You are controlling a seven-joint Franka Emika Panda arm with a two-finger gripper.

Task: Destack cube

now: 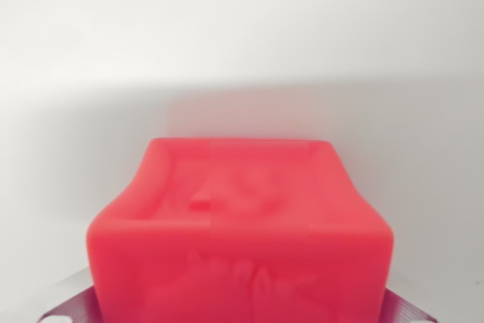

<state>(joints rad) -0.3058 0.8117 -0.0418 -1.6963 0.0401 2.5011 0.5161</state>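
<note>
The red cube (pixel 240 236) filled the lower middle of the wrist view, very close to the camera and soft in focus. Its near face ran down past the bottom edge of the picture, and its top face showed a shallow hollow ringed by a raised lip, with faint embossed marks inside that were too blurred to read. The cube's upper rim flared slightly toward the near corners, which were rounded. At each bottom corner of the view a dark ribbed finger of the claw (pixel 240 309) showed, one pad (pixel 72 309) at the wrist view's left and the other at the wrist view's right, each tight against a side of the cube, so the claw was pinching the cube between them. Whether another cube sat beneath could not be told, since the underside was out of frame. Behind and on both sides of the cube lay a pale, plain surface (pixel 242 43), lighter toward the top of the picture and greyer in a band just behind the cube. No edge or corner of a desk could be made out, and the room around the cube looked open on the left, right and far side.
</note>
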